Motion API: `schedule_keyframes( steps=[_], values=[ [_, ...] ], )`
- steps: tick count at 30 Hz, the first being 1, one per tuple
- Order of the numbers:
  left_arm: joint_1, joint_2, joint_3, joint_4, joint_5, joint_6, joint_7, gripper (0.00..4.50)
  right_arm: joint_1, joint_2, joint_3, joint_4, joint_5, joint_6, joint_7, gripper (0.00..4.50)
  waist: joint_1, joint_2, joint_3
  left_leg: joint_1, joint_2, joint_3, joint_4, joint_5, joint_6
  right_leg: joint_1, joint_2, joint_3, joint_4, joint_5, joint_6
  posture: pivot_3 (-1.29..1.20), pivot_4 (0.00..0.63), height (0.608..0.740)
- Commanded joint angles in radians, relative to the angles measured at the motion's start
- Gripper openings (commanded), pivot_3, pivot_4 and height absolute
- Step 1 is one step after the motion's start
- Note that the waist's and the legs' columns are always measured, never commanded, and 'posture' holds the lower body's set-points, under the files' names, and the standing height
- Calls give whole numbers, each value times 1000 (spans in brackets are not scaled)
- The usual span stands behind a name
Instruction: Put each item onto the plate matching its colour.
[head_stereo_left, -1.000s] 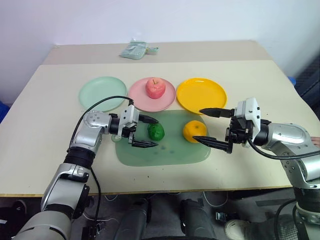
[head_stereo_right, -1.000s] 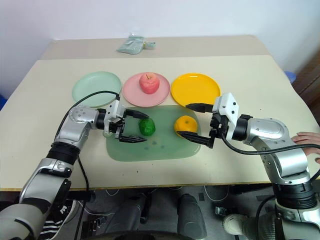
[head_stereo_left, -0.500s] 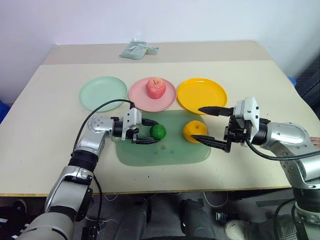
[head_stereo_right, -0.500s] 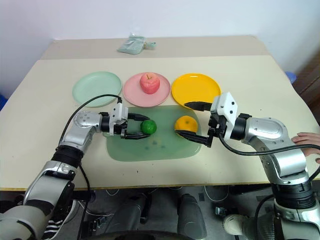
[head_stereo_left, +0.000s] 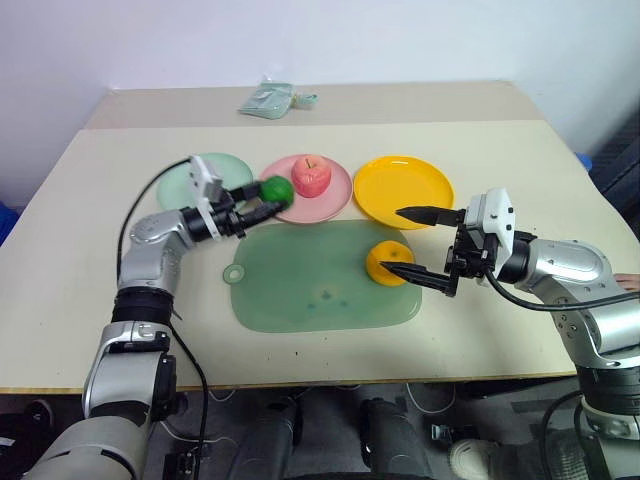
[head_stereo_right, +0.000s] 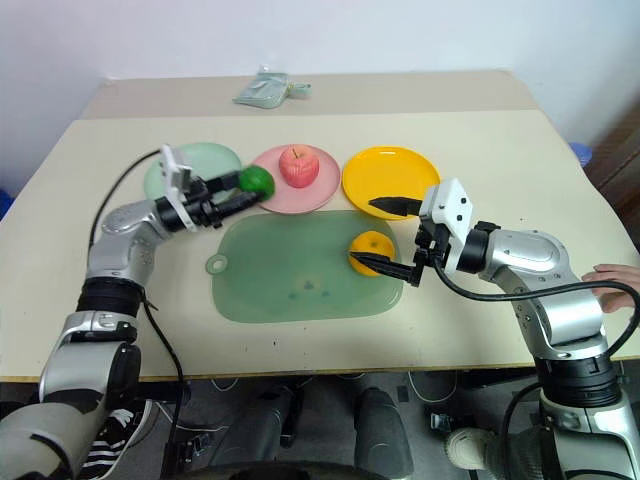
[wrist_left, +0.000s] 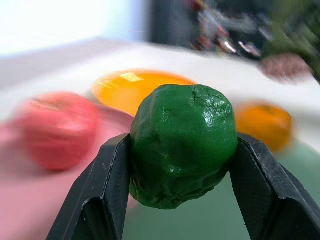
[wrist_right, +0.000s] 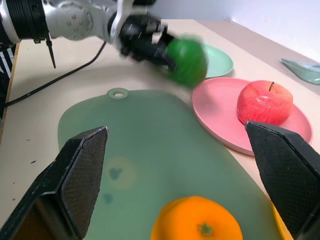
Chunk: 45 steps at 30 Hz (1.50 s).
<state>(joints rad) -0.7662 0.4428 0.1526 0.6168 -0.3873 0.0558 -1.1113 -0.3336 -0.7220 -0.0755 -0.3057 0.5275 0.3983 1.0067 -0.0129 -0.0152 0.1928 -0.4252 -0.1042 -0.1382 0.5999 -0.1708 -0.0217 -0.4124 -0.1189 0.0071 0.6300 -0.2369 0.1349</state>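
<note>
**Now: green vegetable in the air**

Nearest, my right gripper (head_stereo_left: 424, 244) hangs spread above and beside the orange (head_stereo_left: 389, 262) (on the mat). My left gripper (head_stereo_right: 243, 195) pinches the green vegetable (head_stereo_right: 256, 180); next I should release it over the mint plate (head_stereo_right: 205, 159).

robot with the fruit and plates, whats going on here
The robot is sorting toy foods onto plates by colour. Its left gripper is shut on the green vegetable, held above the table between the mint plate and the pink plate. The apple already sits on the pink plate. The orange lies on the cutting mat, with the right gripper open above and beside it, not yet closed. The yellow plate has nothing on it.
</note>
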Motion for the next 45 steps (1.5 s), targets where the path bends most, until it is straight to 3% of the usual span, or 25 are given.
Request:
schedule_keyframes(
  steps=[1,5,11,22,27,32,34,37,39,42,45],
  values=[
    [-70,36,85,95,42,-75,227,2547,-42,32,-19,-12,33,-17,-12,4500,-1,0,0,0,0,0,0,0,0,0,0,0,0,0,0,0,150,740],
    [-115,46,120,217,95,-126,455,2547,-131,139,-20,62,0,-43,-125,4500,-1,0,0,0,0,0,0,0,0,0,0,0,0,0,0,0,150,740],
    [-162,44,117,340,163,-183,660,2547,-196,279,63,154,-143,-79,-295,4500,4,0,0,0,-1,0,0,0,0,-1,0,0,1,0,0,0,150,740],
    [-175,36,75,453,232,-232,699,2547,-173,263,70,128,-147,-81,-270,4500,-4,0,0,0,-2,0,0,0,0,-1,0,0,2,1,1,0,150,740],
    [-184,37,79,455,220,-262,649,4473,-167,242,60,132,-155,-92,-268,4500,-3,0,0,0,-2,0,0,0,0,-1,0,0,2,1,1,0,150,740],
    [-196,56,90,418,221,-376,630,4473,-157,213,43,143,-150,-102,-253,4500,-3,0,0,0,-2,0,0,0,0,-1,0,0,2,1,1,0,150,740],
    [-196,59,95,393,191,-390,551,4473,-147,191,33,135,-132,-89,-229,4500,-2,0,0,0,-2,0,0,0,-1,-1,0,0,2,1,1,0,150,740],
    [-113,67,34,197,84,-380,146,4473,-92,84,26,141,-126,-58,-126,4500,0,0,0,0,-2,1,0,0,0,0,0,0,1,1,1,0,150,740],
    [-50,70,7,72,23,-350,-19,4473,-63,36,40,153,-143,-61,-89,4500,-1,0,0,0,-2,3,0,0,1,1,-1,0,0,1,1,0,150,740],
    [47,108,-29,-130,-112,-60,-200,4473,-35,7,52,141,-120,-19,-54,4500,-14,0,0,1,-1,3,0,-1,1,0,0,2,1,1,0,0,150,740],
    [107,153,-65,-227,-148,90,-296,4473,-28,7,70,137,-134,14,-49,4500,-30,0,0,2,1,2,0,0,1,0,1,2,2,0,0,0,150,740]
  ],
)
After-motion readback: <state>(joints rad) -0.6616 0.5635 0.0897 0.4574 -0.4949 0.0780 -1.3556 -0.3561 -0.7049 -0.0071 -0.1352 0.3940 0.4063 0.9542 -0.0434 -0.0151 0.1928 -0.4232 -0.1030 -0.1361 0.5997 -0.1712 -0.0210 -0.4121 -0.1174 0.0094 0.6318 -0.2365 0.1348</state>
